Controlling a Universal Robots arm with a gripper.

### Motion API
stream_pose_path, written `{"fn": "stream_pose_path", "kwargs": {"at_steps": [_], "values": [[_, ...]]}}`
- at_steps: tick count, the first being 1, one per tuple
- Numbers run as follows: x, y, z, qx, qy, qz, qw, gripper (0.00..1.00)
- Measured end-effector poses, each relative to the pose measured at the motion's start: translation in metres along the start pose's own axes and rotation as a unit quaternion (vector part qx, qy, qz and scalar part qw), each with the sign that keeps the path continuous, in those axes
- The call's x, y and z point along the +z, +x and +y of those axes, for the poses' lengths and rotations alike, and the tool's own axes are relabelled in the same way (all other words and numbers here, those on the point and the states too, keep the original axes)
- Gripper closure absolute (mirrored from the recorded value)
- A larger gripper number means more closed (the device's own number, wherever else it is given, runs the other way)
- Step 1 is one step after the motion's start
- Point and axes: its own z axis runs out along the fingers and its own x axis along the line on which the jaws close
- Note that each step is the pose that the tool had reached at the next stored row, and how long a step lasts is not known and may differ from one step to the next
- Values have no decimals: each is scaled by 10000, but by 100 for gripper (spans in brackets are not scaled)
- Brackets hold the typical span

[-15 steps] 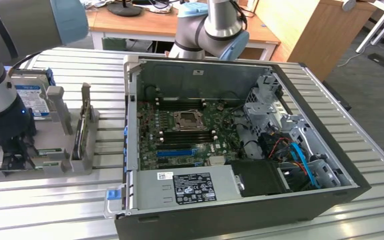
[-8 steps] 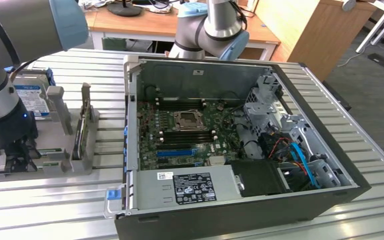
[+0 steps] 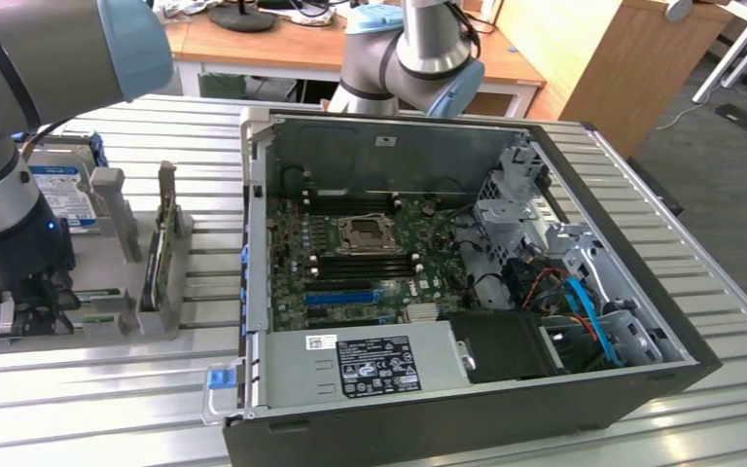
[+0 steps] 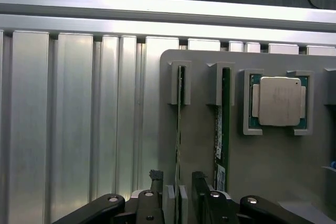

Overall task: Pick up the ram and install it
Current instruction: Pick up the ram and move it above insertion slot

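Currently the black two-fingered gripper [image 4: 177,196] has its fingers open on either side of the thin green ram stick [image 4: 179,129]; it stands on edge in a slot of the grey plastic holder [image 4: 273,171], likely so the claw can straddle it, beside a second green stick [image 4: 224,124]

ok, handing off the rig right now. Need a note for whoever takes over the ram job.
Gripper: down at the grey fixture, at the end of one ram stick; grip not confirmed.
Ram: stands on edge in its fixture slot, second stick beside it, processor in its own pocket.
Done: approach only, nothing lifted.
Left: pick up, then install in the open computer case.
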Motion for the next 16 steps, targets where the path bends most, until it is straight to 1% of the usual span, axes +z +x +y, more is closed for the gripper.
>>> {"fn": "stream_pose_path", "kwargs": {"at_steps": [2, 4, 6, 8, 11, 13, 16], "values": [[9, -7, 0, 0, 0, 43, 10000, 64], [8, -6, -2, -1, -1, 71, 10000, 64], [12, -7, -1, 1, -2, 111, 9999, 64], [14, -8, -1, 0, -3, 123, 9999, 64], [15, -14, 0, 1, -3, 126, 9999, 64], [21, -37, -1, 1, -3, 127, 9999, 64], [33, -55, -2, 3, -2, 135, 9999, 64]]}}
